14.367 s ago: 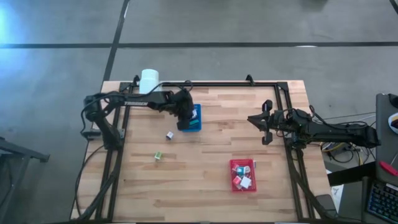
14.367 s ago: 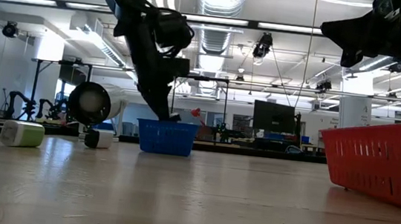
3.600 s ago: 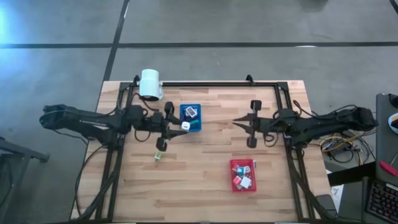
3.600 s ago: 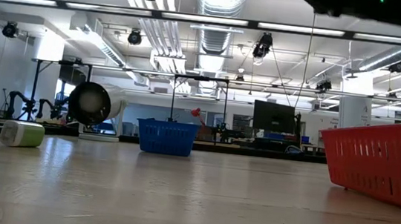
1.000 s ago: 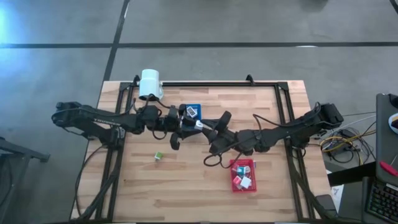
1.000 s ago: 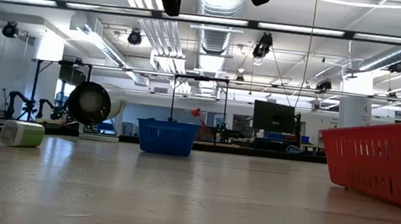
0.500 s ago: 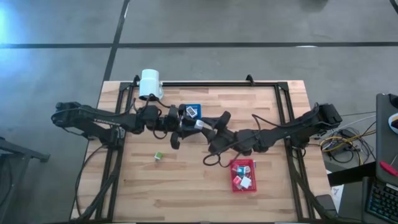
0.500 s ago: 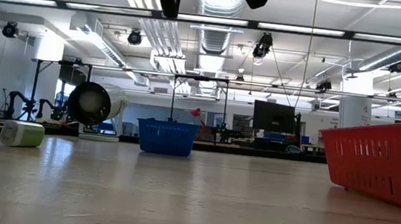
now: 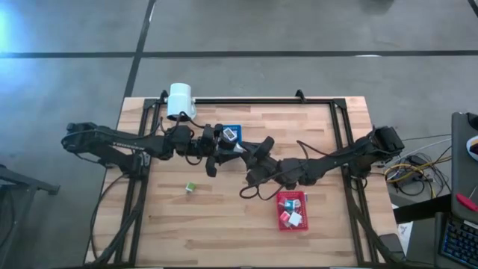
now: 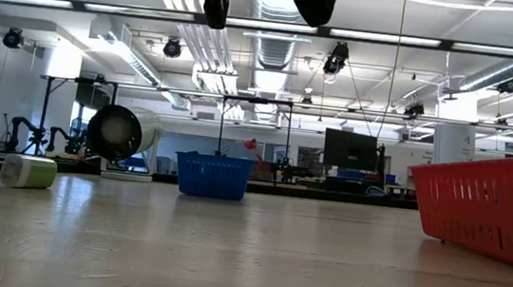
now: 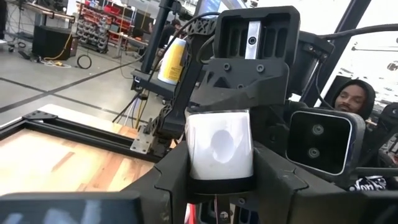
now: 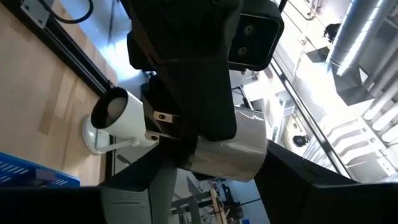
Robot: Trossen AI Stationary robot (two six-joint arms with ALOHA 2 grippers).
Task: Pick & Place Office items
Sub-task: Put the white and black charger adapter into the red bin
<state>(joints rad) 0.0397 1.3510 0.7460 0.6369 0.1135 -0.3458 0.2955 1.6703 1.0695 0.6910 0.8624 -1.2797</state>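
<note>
On the wooden table (image 9: pixel 246 217), the blue tray (image 9: pixel 231 131) holds a white piece; the red tray (image 9: pixel 292 210) holds several items. Both grippers meet above centre: left gripper (image 9: pixel 228 146) clenches a white block (image 11: pixel 219 144); right gripper (image 9: pixel 243 152) closes around it. A green block (image 9: pixel 190 187) lies near-left.

blue tray (image 9: pixel 233 132) half hidden under the arms, small green item (image 9: pixel 190 187) too tiny to identify

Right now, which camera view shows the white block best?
The left wrist view: the white block fills its centre. The high view shows it as a small speck between the arms. The right wrist view shows it from the other side; the low view shows nothing of it.
</note>
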